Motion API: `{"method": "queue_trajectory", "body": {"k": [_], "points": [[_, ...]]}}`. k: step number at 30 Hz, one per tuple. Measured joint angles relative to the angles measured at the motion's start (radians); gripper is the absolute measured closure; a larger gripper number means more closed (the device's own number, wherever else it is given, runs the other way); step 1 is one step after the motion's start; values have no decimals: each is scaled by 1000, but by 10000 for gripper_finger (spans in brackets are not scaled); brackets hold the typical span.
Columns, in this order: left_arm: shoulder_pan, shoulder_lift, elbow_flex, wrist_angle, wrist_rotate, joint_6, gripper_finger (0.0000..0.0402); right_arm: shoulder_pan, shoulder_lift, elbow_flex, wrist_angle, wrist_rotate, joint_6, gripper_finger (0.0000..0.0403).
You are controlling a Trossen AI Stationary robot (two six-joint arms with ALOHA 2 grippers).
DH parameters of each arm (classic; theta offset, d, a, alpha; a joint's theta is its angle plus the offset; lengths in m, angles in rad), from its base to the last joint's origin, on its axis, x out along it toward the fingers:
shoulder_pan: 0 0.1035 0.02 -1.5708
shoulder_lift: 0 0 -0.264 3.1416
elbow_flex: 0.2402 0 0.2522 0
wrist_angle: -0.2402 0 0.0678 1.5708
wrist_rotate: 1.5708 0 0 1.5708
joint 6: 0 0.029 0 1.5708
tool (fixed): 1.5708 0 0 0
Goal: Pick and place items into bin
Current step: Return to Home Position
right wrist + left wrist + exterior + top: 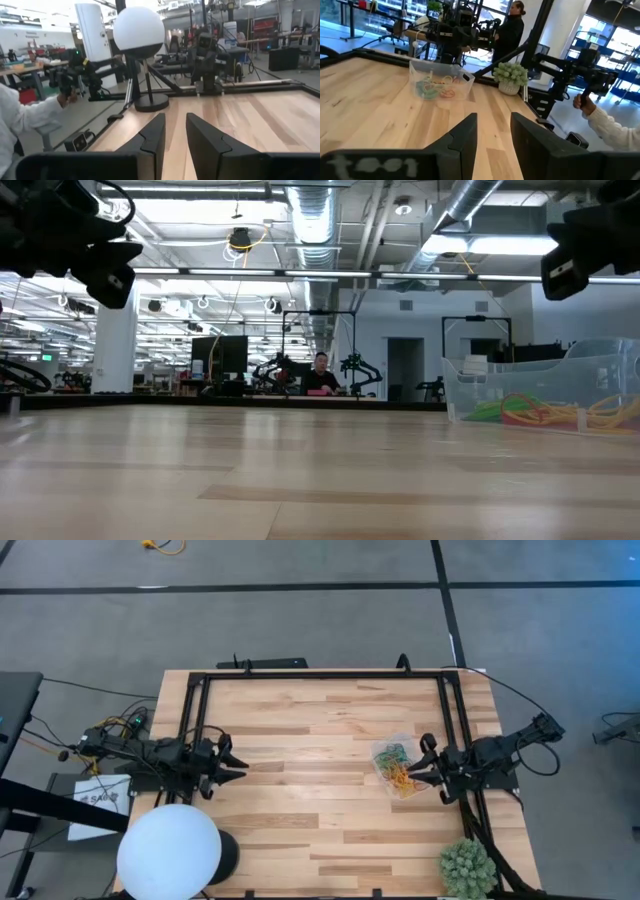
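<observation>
The rubber bands (398, 770) lie in a bright heap inside the clear bin (378, 750), on the right side of the table, just beside the right gripper (175, 117). They look light, soft and stretchy, so it is best to pinch one thin loop. The left gripper (493, 117) hangs well apart, across the table. Both jaws stand a little apart, holding nothing.

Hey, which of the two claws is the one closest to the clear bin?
The right claw, at the right edge of the table, right beside the bin of rubber bands. The left claw sits far across the table, near the white globe.
</observation>
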Motion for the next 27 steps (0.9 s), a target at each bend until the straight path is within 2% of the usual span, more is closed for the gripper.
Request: {"method": "queue_trajectory", "body": {"k": [27], "points": [[0,0,-1,-2,1,37,294,0,0,-1,-16,0,0,332]]}}
